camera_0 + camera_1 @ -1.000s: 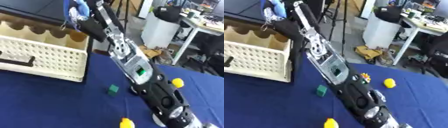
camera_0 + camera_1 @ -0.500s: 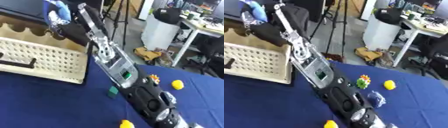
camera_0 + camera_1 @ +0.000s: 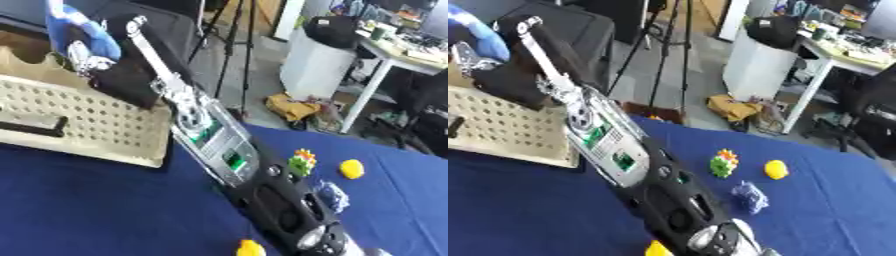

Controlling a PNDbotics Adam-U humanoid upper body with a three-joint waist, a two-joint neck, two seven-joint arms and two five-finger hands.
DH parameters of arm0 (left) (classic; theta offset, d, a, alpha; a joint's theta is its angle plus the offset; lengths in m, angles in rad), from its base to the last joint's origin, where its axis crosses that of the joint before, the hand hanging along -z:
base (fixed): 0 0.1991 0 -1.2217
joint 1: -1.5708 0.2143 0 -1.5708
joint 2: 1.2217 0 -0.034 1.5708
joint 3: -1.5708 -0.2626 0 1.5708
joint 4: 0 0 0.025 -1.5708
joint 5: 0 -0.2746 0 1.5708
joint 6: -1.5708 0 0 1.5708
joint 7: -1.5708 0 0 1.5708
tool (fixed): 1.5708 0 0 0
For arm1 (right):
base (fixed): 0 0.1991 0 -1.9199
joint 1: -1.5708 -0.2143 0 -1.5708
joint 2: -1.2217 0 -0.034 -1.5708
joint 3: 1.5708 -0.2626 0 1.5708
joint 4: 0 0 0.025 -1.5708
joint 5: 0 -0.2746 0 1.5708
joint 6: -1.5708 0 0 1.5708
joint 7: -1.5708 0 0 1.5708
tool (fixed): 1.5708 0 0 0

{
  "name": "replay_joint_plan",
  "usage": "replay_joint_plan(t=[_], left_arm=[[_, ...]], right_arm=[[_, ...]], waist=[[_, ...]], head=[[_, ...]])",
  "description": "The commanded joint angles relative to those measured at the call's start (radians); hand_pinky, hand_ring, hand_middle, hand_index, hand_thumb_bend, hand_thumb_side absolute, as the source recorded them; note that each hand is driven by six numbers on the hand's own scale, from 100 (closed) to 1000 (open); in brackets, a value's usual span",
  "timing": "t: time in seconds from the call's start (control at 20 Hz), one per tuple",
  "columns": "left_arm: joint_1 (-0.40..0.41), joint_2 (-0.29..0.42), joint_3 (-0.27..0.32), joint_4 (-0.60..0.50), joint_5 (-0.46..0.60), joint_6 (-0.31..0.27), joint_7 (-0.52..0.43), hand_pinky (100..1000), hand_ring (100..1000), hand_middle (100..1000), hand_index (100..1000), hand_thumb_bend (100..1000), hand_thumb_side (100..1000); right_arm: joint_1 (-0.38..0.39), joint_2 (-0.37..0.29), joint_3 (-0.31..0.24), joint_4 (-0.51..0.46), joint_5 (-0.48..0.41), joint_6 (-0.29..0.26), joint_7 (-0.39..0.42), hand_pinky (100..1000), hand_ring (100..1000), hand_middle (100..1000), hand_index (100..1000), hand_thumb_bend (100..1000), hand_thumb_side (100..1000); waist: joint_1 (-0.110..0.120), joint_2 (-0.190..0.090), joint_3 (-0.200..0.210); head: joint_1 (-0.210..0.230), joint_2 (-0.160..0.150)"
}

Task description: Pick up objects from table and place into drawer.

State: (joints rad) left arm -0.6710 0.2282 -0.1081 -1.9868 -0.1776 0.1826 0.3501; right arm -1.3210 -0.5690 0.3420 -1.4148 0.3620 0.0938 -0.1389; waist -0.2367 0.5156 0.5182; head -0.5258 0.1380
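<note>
While our right arm stretches from the lower right up toward ten o'clock, our right hand (image 3: 103, 70) hangs over the open cream drawer (image 3: 83, 135), its fingers curled round one blue object (image 3: 80, 31) that sticks up above it. We see this drawer as a perforated box with a dark handle (image 3: 33, 125) on its front, sitting on the blue table (image 3: 87, 200) at nine o'clock.

On the cloth we count five loose things. One green and orange spiky toy (image 3: 724, 163) lies near centre. One yellow round piece (image 3: 775, 169) sits just at its three o'clock. One bluish-purple lump (image 3: 749, 195) lies at five o'clock from the spiky toy. One yellow piece (image 3: 250, 247) shows at six o'clock, by the lower edge. One small green piece (image 3: 234, 163) peeks beside the forearm.
</note>
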Motion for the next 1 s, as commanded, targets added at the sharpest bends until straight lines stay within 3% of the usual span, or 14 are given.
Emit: replay_joint_plan(t=[0.05,0.15,0.45,0.75,1.0], left_arm=[[-0.014,0.003,-0.003,-0.013,0.000,-0.002,-0.007,446,615,753,873,100,1000],[-0.014,0.002,-0.003,-0.013,-0.003,-0.003,-0.008,446,615,753,872,100,1000],[-0.010,0.002,-0.006,-0.013,-0.006,0.000,-0.014,444,615,753,870,100,1000],[-0.002,0.006,-0.013,-0.013,-0.006,0.007,-0.027,444,616,754,870,100,1000],[0.005,0.017,-0.015,-0.013,-0.004,0.009,-0.031,445,617,754,870,100,1000]], right_arm=[[-0.014,-0.024,-0.034,0.030,0.101,0.013,-0.077,564,689,525,722,198,627],[-0.013,-0.023,-0.037,0.046,0.156,0.024,-0.127,592,734,595,820,248,641],[-0.012,-0.021,-0.030,0.052,0.200,0.024,-0.132,606,743,601,809,271,684],[-0.028,-0.025,-0.038,0.005,0.091,0.046,-0.115,601,720,571,772,241,689],[-0.041,-0.055,-0.068,-0.071,-0.049,0.079,-0.168,589,710,574,744,234,666]], waist=[[0.011,-0.019,-0.001],[0.011,-0.017,-0.004],[0.011,-0.019,-0.010],[0.011,-0.037,-0.013],[0.011,-0.063,-0.022]], head=[[-0.005,-0.015],[-0.005,-0.016],[-0.005,-0.006],[-0.002,0.009],[0.003,0.029]])
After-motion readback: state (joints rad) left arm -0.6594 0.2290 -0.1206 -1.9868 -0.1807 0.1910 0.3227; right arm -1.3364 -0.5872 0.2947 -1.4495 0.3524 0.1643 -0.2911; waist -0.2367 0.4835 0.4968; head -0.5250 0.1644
